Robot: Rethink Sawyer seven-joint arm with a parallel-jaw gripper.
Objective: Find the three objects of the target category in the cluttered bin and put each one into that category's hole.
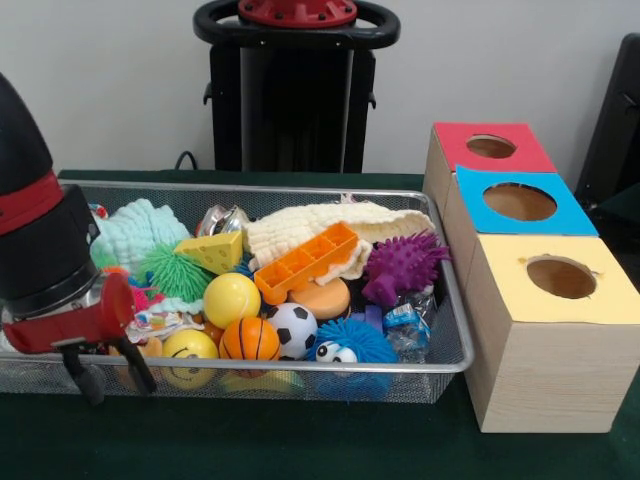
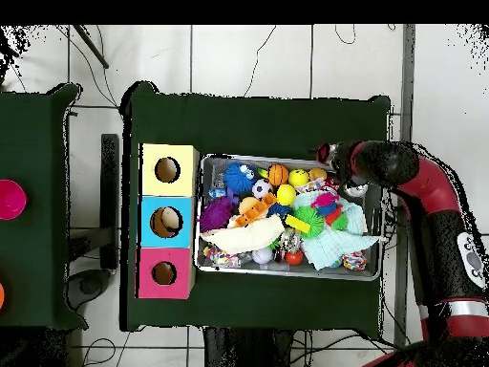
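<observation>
The wire mesh bin (image 1: 350,368) sits on the green table, full of toys; it also shows in the overhead view (image 2: 287,275). My gripper (image 1: 112,378) is at the bin's front left corner in the front view, fingers apart and empty, hanging at the rim next to a yellow smiley ball (image 1: 189,350). In the overhead view the gripper (image 2: 328,153) is at the bin's top right edge. A basketball (image 1: 250,340), a soccer ball (image 1: 291,330) and a yellow ball (image 1: 231,299) lie near the front. Three wooden boxes hold holes: red top (image 1: 491,147), blue top (image 1: 519,202), yellow top (image 1: 560,278).
Other toys fill the bin: a purple spiky toy (image 1: 402,264), an orange tray (image 1: 305,262), a cheese wedge (image 1: 213,252), a green spiky ball (image 1: 172,272), a blue fuzzy ball with eyes (image 1: 350,343) and cloths (image 1: 300,225). The boxes stand right of the bin.
</observation>
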